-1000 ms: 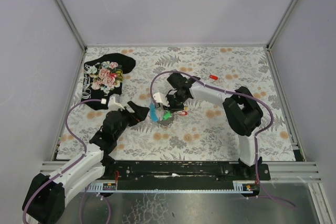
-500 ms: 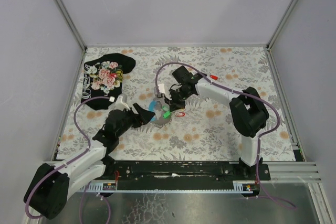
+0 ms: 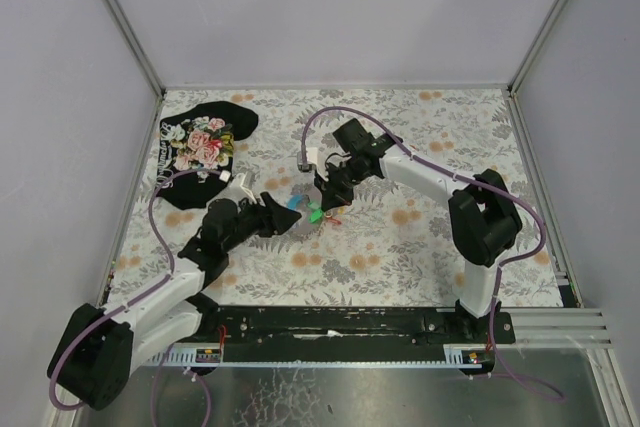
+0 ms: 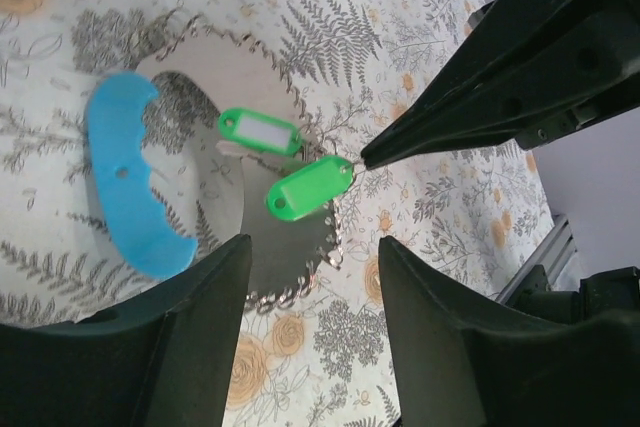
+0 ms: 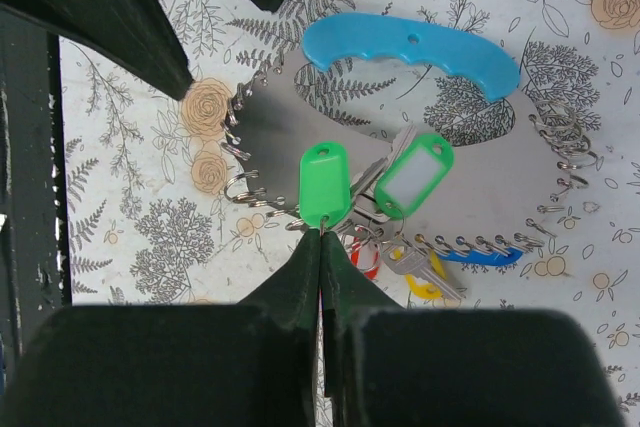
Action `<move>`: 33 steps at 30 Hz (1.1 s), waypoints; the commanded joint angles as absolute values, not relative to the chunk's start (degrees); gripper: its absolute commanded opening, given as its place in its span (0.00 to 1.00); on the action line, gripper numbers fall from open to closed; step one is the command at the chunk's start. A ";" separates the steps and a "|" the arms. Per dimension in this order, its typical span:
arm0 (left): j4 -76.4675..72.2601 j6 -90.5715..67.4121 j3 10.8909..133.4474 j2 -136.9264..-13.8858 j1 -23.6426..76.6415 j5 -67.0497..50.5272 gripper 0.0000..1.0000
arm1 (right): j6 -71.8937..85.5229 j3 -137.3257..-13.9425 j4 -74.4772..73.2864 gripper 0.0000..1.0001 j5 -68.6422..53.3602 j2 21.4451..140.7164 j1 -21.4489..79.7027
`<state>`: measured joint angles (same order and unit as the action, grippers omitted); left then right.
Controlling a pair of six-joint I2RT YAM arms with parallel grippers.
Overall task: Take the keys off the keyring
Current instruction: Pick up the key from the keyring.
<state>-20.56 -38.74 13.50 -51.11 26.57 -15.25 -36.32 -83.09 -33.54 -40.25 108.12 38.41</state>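
At mid-frame, the right gripper (image 5: 321, 237) is stretched leftward, closed at the keys (image 5: 322, 187). The left gripper (image 4: 314, 247) is held low, fingers apart.

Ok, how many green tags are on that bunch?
2. In the right wrist view the plain green tag lies on the left, and the white-label green tag is just right of it. More may hide underneath.
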 commanded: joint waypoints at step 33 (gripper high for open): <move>-43.06 -13.18 15.56 -55.88 32.45 -21.34 0.54 | -15.93 -81.72 -31.01 0.00 -53.22 97.03 36.48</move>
